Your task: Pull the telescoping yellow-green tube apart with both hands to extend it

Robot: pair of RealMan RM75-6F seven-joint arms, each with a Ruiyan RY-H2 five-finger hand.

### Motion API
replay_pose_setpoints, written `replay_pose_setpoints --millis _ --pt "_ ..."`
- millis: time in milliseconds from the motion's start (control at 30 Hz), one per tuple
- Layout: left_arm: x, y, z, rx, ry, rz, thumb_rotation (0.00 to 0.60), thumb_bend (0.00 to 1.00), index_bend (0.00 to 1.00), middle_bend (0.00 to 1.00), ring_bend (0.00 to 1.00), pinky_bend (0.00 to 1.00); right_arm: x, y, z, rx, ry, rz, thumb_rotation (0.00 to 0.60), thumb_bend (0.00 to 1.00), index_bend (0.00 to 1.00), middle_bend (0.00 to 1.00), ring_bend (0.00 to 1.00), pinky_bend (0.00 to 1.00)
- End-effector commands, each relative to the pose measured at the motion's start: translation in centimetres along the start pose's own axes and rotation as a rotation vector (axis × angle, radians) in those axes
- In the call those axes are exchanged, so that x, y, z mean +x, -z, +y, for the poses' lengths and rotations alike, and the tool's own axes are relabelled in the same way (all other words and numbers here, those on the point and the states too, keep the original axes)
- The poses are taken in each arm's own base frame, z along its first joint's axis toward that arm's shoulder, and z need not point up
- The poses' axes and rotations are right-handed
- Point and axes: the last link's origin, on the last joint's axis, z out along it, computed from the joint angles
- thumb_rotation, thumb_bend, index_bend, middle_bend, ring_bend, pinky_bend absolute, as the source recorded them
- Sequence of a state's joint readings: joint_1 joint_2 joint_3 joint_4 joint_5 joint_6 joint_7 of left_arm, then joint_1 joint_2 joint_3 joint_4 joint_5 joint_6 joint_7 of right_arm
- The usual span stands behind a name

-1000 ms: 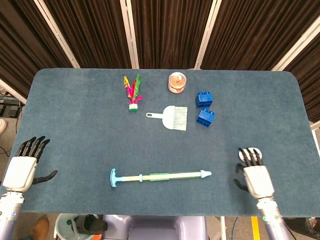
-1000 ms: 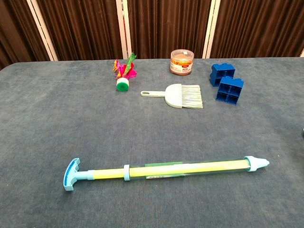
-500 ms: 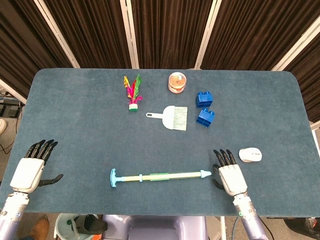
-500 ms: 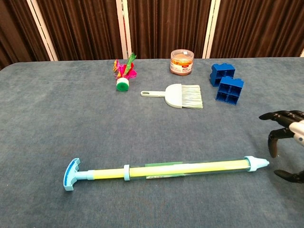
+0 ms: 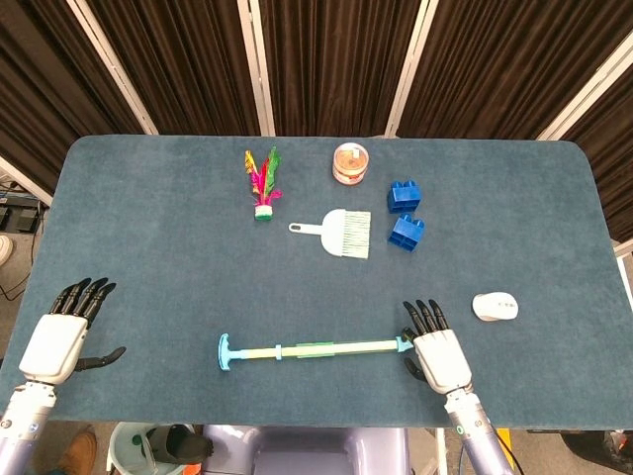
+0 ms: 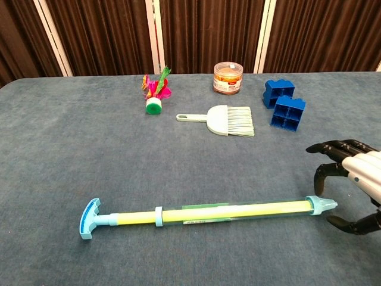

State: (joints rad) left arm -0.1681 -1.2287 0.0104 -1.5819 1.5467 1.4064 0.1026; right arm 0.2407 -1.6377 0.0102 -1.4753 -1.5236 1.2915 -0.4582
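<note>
The yellow-green telescoping tube (image 5: 316, 348) (image 6: 214, 213) lies flat along the table's front, its light-blue T-handle (image 5: 226, 352) (image 6: 89, 218) at the left end and a pale blue nozzle tip (image 6: 320, 205) at the right end. My right hand (image 5: 438, 351) (image 6: 352, 179) hovers over the nozzle end with fingers spread, holding nothing. Far off at the front left corner, my left hand (image 5: 61, 336) is open over the table and does not show in the chest view.
Behind the tube lie a white hand brush (image 5: 336, 233), a feather shuttlecock (image 5: 263, 183), an orange-lidded jar (image 5: 349, 163) and two blue blocks (image 5: 404, 213). A white mouse (image 5: 495, 307) sits on the table right of my right hand.
My right hand has moved left from beside the mouse to the tube's nozzle end. The left hand has shifted slightly right; the tube has not moved.
</note>
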Motion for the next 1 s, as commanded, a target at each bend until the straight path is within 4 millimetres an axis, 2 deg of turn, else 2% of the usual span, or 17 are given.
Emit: replay_pose_setpoints --millis 33,400,767,1000 --pt "0.0 0.0 0.0 -0.001 0.000 -0.001 0.600 0.14 0.10 0.07 0.03 0.10 -0.2 -0.1 -0.5 0.009 -0.003 -0.006 0.600 0.32 0.45 0.10 0.00 0.03" --pt "-0.4 -0.1 0.1 -0.005 -0.005 -0.025 0.600 0.14 0.10 0.07 0.03 0.10 -1.0 -1.3 -2.2 0.031 -0.033 -0.020 0.600 0.32 0.45 0.10 0.00 0.03" --pt "-0.7 -0.2 0.1 -0.006 -0.010 -0.043 0.600 0.14 0.11 0.07 0.03 0.10 -1.8 -2.4 -2.9 0.031 -0.040 -0.045 0.600 0.32 0.45 0.10 0.00 0.03" --pt "-0.8 -0.2 0.2 -0.007 -0.017 -0.051 0.600 0.14 0.11 0.07 0.03 0.10 -2.0 -2.6 -3.1 0.040 -0.046 -0.039 0.600 0.35 0.54 0.13 0.03 0.04"
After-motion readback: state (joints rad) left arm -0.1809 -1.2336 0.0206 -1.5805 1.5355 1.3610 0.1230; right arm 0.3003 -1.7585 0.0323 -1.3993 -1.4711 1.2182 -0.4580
